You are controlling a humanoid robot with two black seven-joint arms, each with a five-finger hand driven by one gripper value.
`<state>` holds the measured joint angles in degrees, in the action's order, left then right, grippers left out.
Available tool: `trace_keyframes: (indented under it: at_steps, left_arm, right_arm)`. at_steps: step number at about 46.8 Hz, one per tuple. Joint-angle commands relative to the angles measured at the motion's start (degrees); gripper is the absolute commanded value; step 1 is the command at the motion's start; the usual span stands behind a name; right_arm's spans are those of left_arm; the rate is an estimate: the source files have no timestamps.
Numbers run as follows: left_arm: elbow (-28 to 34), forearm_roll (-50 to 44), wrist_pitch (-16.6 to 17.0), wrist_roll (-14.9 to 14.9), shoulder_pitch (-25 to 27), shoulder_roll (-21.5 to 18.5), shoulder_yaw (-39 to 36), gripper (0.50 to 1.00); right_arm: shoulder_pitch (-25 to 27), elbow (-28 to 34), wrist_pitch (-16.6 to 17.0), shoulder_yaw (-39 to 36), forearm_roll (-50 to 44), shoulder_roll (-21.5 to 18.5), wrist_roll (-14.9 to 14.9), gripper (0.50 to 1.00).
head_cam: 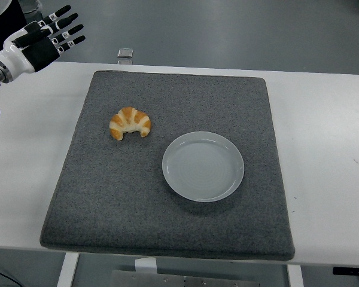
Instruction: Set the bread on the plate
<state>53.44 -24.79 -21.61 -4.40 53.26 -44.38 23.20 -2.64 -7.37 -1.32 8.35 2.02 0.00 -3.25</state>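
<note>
A white plate [203,166] is sitting bare on a grey mat [107,197] covering the white table [323,131] — the croissant-shaped bread [130,123] is lying just up-left of it, apart. Farther back, the left hand [45,40] is hovering at the table's far-left corner, fingers [69,30] spread, holding nothing.

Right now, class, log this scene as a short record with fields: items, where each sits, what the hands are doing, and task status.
bread: croissant lying on the mat, left of the plate, apart from it
plate: white, empty, on the mat right of centre
mat: grey, covers most of the table
left hand: raised at upper left, fingers spread, holding nothing
right hand: not in view
task status: bread not yet on plate
</note>
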Motion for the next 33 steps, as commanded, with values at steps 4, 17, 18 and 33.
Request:
trace_keyframes:
  at_steps: [4, 17, 18, 33]
  left_arm:
    - [0.0, 0.0, -0.09, 0.01, 0.0, 0.08, 0.0, 0.999]
    - [-0.09, -0.09, -0.62, -0.61, 0.0, 0.43, 0.0, 0.999]
    - [-0.35, -0.17, -0.62, -0.69, -0.09, 0.43, 0.09, 0.999]
    - [-5.8, 0.26, -4.66, -1.05, -0.09, 2.54, -0.26, 1.0]
  right_arm:
    - [0.0, -0.01, 0.0, 0.0, 0.0, 0.0, 0.0, 0.932]
    - [0.0, -0.01, 0.0, 0.0, 0.0, 0.0, 0.0, 0.93]
    - [0.0, -0.01, 0.0, 0.0, 0.0, 0.0, 0.0, 0.93]
    - [0.0, -0.01, 0.0, 0.0, 0.0, 0.0, 0.0, 0.932]
